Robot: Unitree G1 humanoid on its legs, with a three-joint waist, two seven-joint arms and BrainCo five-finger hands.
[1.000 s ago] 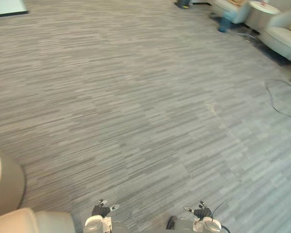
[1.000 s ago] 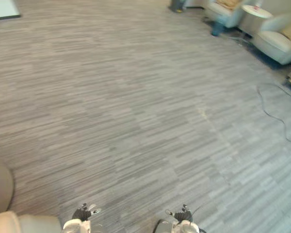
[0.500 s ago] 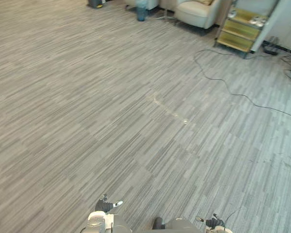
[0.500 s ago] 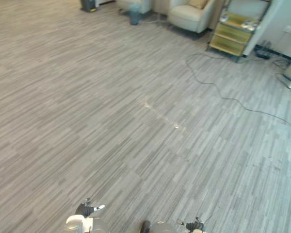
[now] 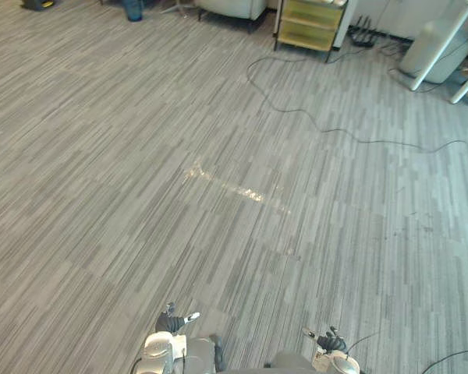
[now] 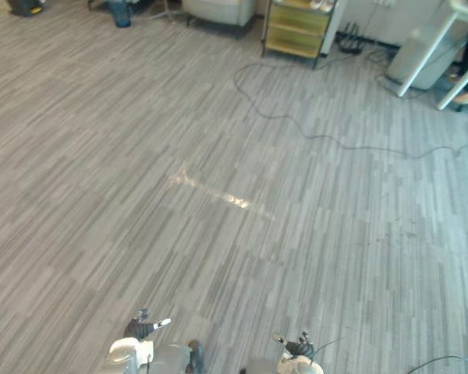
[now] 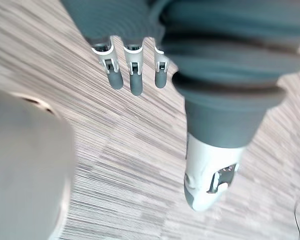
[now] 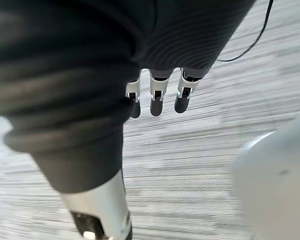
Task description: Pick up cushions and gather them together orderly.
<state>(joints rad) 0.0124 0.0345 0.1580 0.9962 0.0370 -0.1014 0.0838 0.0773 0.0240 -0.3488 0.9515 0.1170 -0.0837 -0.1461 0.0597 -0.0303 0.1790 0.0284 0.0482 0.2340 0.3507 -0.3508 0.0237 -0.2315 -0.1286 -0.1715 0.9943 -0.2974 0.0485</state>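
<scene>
The left hand hung low over the carpet, its fingers straight and a little apart, the thumb out to one side, open on nothing. The right hand hung level with it and well apart from it, its fingers likewise straight and loose, with only carpet past them. The carpet was grey with fine stripes. Ahead of the hands and between them, a pale shiny streak lay across it. Farther on, ahead of the right hand, a thin black cable wound over the floor. Far beyond both hands stood a yellow-green shelf with a pale armchair just beside it, a blue bin past the left hand and white table legs past the right. Where the cushions lay, or how they looked, I could not tell.
</scene>
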